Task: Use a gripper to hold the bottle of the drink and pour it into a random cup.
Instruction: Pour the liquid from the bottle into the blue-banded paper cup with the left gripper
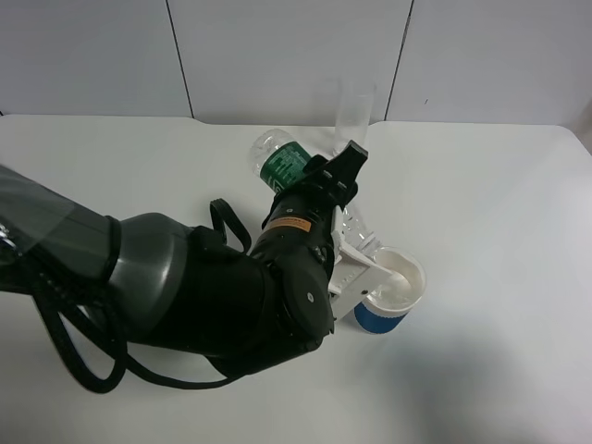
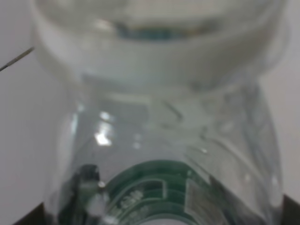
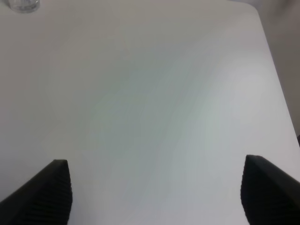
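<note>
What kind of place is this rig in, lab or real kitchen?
Most likely a lab or test bench, not a kitchen: a white table, pale wall panels behind it, and only a few props, a bottle, a blue cup and a clear glass, around a black robot arm.

1 clear plastic bottle w/ green label, 1 blue paper cup, 1 tall clear glass nr far edge, 1 black robot arm, 1 white table.
</note>
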You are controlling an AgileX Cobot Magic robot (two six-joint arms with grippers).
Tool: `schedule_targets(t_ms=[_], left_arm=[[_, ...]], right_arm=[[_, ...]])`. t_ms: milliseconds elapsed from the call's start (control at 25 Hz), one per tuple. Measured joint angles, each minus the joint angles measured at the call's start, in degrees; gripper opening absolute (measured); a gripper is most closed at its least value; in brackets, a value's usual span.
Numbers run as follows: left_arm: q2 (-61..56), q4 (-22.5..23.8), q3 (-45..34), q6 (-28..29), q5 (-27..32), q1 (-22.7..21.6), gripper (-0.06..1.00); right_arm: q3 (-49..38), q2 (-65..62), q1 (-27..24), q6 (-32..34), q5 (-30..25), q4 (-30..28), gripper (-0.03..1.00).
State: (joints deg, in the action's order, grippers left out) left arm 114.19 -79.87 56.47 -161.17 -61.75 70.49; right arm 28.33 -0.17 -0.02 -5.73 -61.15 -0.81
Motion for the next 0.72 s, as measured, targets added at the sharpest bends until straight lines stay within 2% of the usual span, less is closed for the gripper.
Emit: schedule_targets(t_ms=[720], left_arm=[[0.00, 2.26, 0.00, -0.04, -1.51, 0.00, 0.55]], right_arm=[[0.00, 0.00, 0.00, 0.00, 0.00, 0.00, 0.74]])
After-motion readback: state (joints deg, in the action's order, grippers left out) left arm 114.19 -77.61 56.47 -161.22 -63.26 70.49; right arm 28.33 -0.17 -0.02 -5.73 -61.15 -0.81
